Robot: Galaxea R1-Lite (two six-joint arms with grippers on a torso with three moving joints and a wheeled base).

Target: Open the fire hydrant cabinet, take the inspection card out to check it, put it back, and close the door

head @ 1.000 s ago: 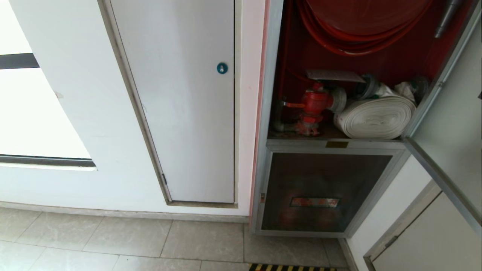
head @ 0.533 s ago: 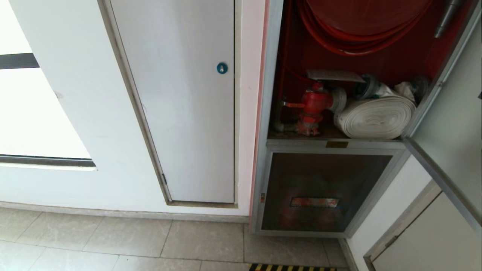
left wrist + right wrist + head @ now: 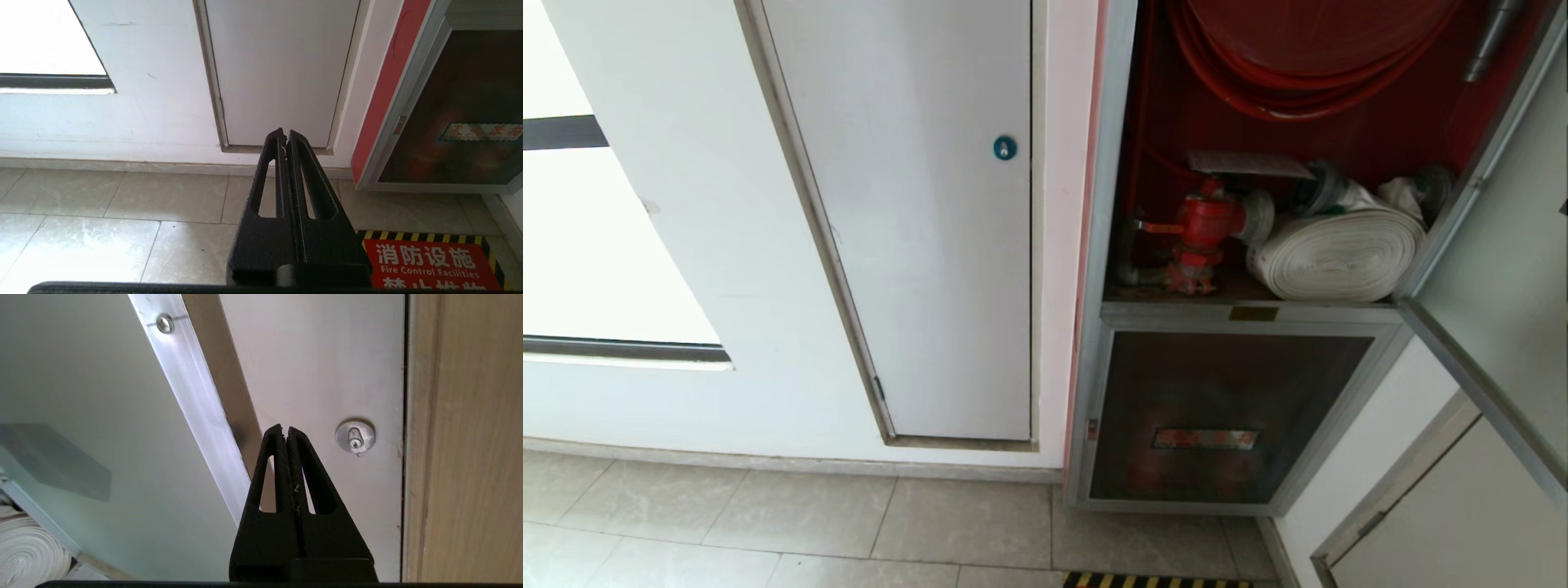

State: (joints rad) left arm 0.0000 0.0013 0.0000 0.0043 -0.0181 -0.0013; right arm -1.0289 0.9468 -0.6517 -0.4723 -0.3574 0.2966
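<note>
- Left gripper (image 3: pixel 285 134): matte black, grainy moulded plastic, tapering like a wedge from a broad base to a narrow tip.
- Its two fingers (image 3: pixel 271 171) each carry one long slot-shaped cut-out, rounded at the ends.
- A dark flat bar runs across just below that gripper's base.
- Right gripper (image 3: pixel 285 430): same black triangular build, same pair of slotted fingers (image 3: pixel 310 473).
- Pale specks of grit cling along the seam between the right gripper's fingers.

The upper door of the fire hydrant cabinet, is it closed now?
No, the door stands swung open to the right, showing the red valve inside.
</note>
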